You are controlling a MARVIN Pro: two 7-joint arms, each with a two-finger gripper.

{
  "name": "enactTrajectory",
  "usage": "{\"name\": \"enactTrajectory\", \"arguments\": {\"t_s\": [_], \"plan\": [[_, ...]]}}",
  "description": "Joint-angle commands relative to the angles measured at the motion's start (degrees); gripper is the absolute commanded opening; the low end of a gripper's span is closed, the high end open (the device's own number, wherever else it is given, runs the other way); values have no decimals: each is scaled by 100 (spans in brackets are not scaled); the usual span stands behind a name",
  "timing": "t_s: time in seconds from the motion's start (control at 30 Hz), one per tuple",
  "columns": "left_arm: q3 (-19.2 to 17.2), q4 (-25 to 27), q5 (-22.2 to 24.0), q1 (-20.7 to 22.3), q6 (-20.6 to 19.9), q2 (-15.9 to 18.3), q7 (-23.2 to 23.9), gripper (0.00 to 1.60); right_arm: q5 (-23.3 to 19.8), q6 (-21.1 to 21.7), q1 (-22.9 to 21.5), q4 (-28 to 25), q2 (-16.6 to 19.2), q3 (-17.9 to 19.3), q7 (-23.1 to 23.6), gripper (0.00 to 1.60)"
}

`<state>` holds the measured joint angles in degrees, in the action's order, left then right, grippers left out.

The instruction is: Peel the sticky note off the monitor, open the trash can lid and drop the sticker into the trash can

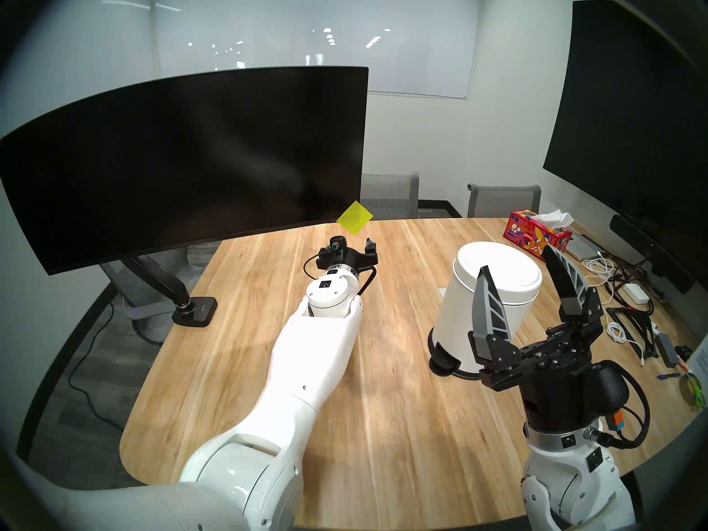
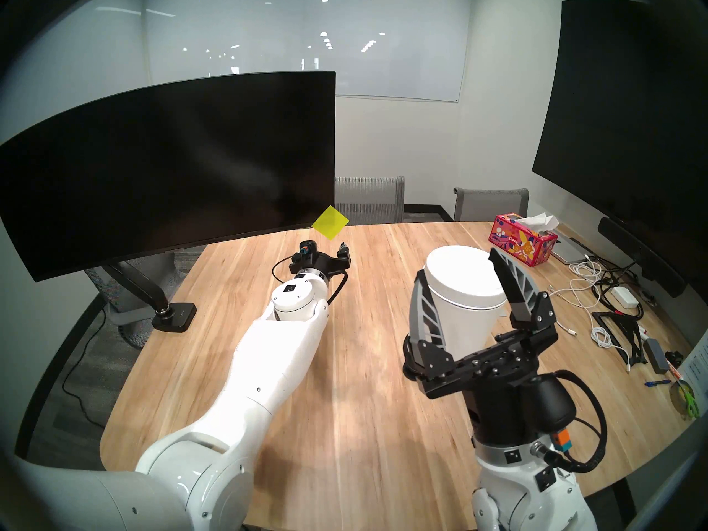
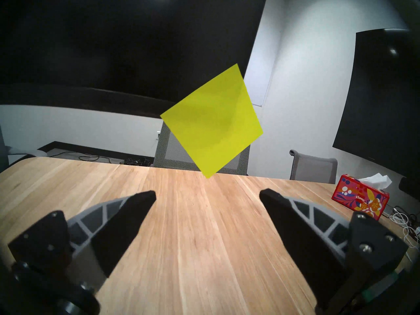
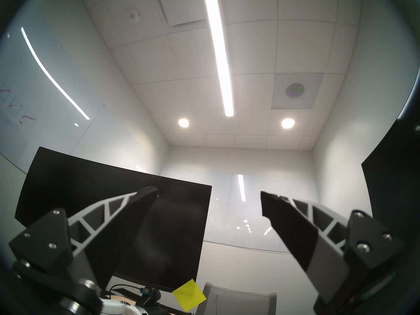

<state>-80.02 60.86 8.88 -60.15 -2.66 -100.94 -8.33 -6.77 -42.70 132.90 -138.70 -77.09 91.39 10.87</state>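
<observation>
Two claws stand with fingers apart and hold nothing. The left claw (image 3: 208,195) points level over the worktop (image 1: 383,403); the sticky note (image 3: 212,121) hangs just ahead of and above its fingertips, turned corner-down on the lower right corner of the monitor (image 1: 184,166), not touching either finger. The right claw (image 1: 517,267) tilts upward, and the trash can (image 1: 463,319) stands just beyond it with its lid (image 1: 509,267) closed.

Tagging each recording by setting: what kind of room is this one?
Most likely an office meeting room: a long wooden table with mesh office chairs behind it, a glass whiteboard on the wall and a large wall display.
</observation>
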Motion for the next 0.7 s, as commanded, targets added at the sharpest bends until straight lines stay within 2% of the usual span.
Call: {"name": "enactTrajectory", "arguments": {"t_s": [0.0, 0.23, 0.5, 0.57, 0.67], "plan": [[-81, -149, 37, 622, 164, -186, -30, 160, -27, -49, -67, -130, -13, -10, -13, 160], [-178, -731, 136, 993, 361, -205, -48, 160, -53, -22, -134, -130, -4, -64, -1, 160], [-292, -1302, 221, 1189, 641, -194, -57, 160, -66, -46, -219, -130, 5, -141, 11, 160], [-324, -1407, 245, 1246, 704, -195, -54, 139, -70, -46, -228, -130, 6, -147, 10, 160], [-399, -1544, 311, 1350, 811, -208, -45, 144, -77, -47, -243, -130, 8, -159, 9, 160]]}}
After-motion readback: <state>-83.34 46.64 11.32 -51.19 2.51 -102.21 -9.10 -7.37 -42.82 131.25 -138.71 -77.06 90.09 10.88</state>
